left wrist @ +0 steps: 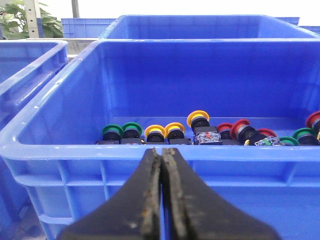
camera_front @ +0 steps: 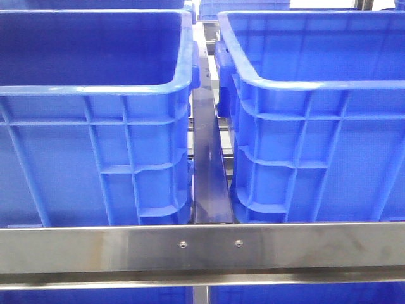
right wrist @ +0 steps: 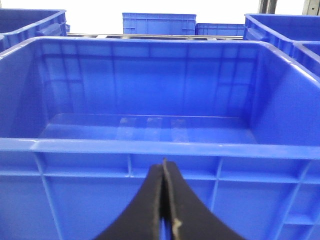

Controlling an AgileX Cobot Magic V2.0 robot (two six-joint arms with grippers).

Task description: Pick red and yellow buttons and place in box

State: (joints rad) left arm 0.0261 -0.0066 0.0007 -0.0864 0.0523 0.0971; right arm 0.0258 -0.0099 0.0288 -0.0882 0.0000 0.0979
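Two blue crates fill my front camera, standing side by side behind a steel rail (camera_front: 202, 247), with a dark metal strip (camera_front: 207, 171) running back through the gap between them. From here I see only ribbed walls and thick rims; neither arm shows in this view, and the contents sit below my line of sight.

On the left wrist feed, the left gripper (left wrist: 162, 152) has its two black fingers pressed together, nothing between them, the tips just short of the near rim of the left crate (left wrist: 65, 150). Straight beyond the tips, down on that crate's floor, lies a row of push buttons. The yellow buttons (left wrist: 155, 132) sit almost dead ahead of the fingertips, one more propped a little higher just past them. The red buttons (left wrist: 240, 125) lie further along the row to one side, and green buttons (left wrist: 112, 131) to the other. Some buttons have black bodies; a clear part lies among the red ones.

On the right wrist feed, the right gripper (right wrist: 164, 163) is likewise closed on nothing, tips level with the near wall of the box (right wrist: 150, 147). Its pale floor stretches out ahead of the tips. More blue crates (right wrist: 159, 22) stand well beyond it.
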